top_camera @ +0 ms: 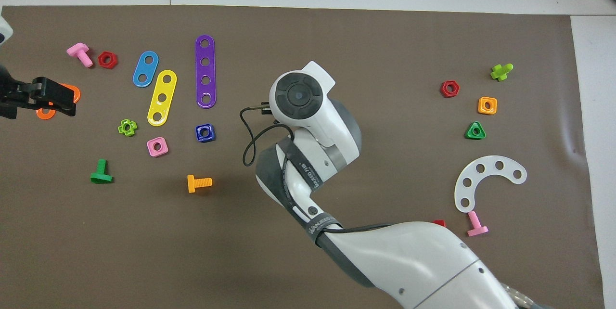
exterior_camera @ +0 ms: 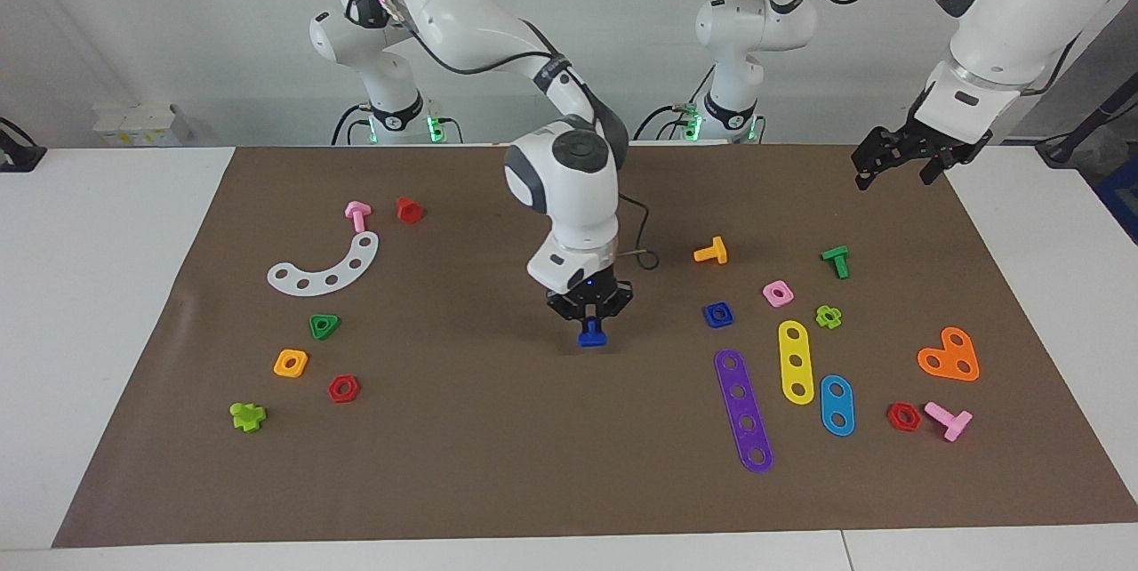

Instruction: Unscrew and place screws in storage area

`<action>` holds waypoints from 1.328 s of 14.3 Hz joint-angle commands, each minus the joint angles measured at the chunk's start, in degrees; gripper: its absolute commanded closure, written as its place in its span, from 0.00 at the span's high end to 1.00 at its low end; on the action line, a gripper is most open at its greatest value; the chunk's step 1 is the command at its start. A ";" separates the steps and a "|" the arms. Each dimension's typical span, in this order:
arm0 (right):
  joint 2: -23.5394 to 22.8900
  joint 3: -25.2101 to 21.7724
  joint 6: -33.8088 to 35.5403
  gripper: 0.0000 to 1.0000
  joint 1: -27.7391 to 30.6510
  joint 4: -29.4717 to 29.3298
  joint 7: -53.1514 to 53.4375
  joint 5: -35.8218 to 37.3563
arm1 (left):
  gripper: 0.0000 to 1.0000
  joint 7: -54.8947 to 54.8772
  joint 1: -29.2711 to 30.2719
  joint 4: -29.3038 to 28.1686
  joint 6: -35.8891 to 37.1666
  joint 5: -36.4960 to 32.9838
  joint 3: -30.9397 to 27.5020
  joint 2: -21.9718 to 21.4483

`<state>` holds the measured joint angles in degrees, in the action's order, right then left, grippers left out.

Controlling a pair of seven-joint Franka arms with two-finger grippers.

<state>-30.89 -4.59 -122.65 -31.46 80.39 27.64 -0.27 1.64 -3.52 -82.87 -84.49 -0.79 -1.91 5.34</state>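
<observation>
Right now, scene: two white robot arms work over a brown paper sheet [exterior_camera: 498, 482] strewn with coloured toy parts.
Right gripper: the right gripper [exterior_camera: 591, 322] hangs over the bare middle of the sheet, fingers clenched on the blue screw [exterior_camera: 592, 337].
Screw direction: the blue screw hangs below the fingertips with its long axis about upright; which end is the head cannot be told.
Screw height: it appears lifted just clear of the paper, though contact cannot be ruled out.
Left gripper: the left gripper [exterior_camera: 898, 164] waits with fingers spread and holding nothing, raised over the sheet's edge at the left arm's end.
Storage area: the white curved strip [exterior_camera: 327, 269] and green triangular nut [exterior_camera: 324, 325] lie toward the right arm's end, well apart from the screw.
Open room: bare paper stretches between the screw and the white strip, and on to the sheet's edge farthest from the robots.
Nearby part: the blue square nut [exterior_camera: 718, 314] lies toward the left arm's end.
View difference: facing view shows screw and grip; in the overhead view the right arm's wrist [top_camera: 301, 97] covers both.
</observation>
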 commanded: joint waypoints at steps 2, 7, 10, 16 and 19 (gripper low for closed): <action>15.31 1.16 -0.05 0.00 12.44 18.37 -16.43 -0.43 | 1.00 -1.55 1.14 -0.98 -1.03 1.23 0.15 -0.86; 20.69 1.16 -10.57 0.00 25.64 36.75 -36.06 -2.36 | 1.00 -1.55 0.97 -1.15 -0.85 1.23 0.15 -0.94; 20.25 1.16 -15.07 0.00 27.24 40.19 -37.31 -3.41 | 1.00 -1.55 1.23 -1.15 -0.94 1.32 0.15 -0.94; 19.38 1.25 -19.82 0.00 26.63 43.19 -37.14 -7.36 | 1.00 -1.29 1.23 -1.15 -1.20 1.32 0.15 -0.94; 19.37 1.16 -19.73 0.24 26.71 43.28 -37.05 -7.55 | 1.00 -1.29 1.14 -1.15 -1.29 1.23 0.15 -0.94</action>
<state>-12.75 -3.64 -140.82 -4.96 121.95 -8.44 -6.24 0.85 -2.67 -82.88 -84.70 -0.43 -1.76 5.34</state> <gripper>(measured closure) 0.806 0.000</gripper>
